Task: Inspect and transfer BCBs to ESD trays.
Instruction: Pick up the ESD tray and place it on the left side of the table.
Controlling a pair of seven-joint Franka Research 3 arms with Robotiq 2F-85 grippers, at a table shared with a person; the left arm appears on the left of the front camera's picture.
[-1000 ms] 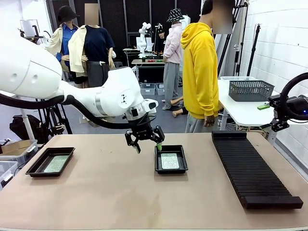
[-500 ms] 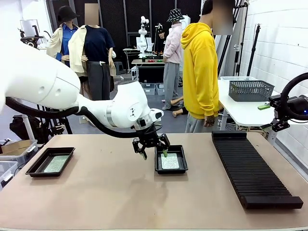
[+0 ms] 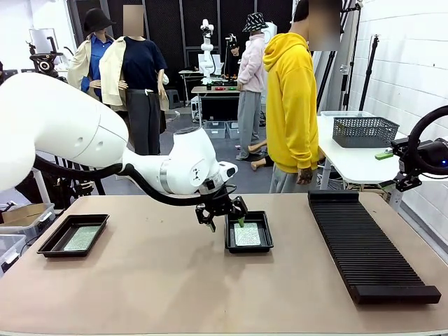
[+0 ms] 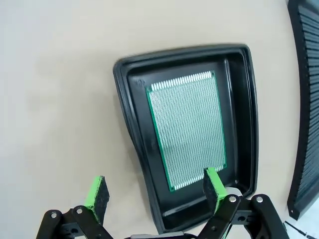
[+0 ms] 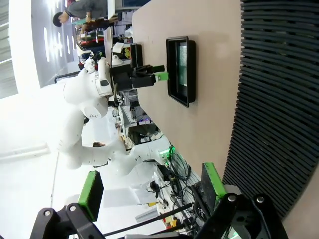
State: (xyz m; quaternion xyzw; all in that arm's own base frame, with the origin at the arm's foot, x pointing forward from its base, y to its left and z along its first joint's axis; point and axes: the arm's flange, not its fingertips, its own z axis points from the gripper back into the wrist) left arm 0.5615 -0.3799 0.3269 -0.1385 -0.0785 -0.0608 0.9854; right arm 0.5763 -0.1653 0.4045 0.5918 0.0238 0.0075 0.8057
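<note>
The left gripper [image 4: 154, 189] hangs with jaws spread and empty over the near-left rim of the middle ESD tray [image 4: 133, 122], one pad inside the rim, one over bare table. The BCB [image 4: 188, 129] lies flat on that tray's floor just ahead, its long axis running away from the fingers. The right gripper [image 5: 152, 191], also spread, sits well off by the ribbed rack [image 5: 279, 99], so the left arm is far nearer; a second tray [image 3: 73, 235] lies far left.

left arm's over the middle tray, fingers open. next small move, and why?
Probably lower a little and close on the tray's rim. The left gripper is open and empty, straddling the middle tray's rim, and the BCB already lies flat on its floor, so the tray itself looks next to be gripped.
</note>
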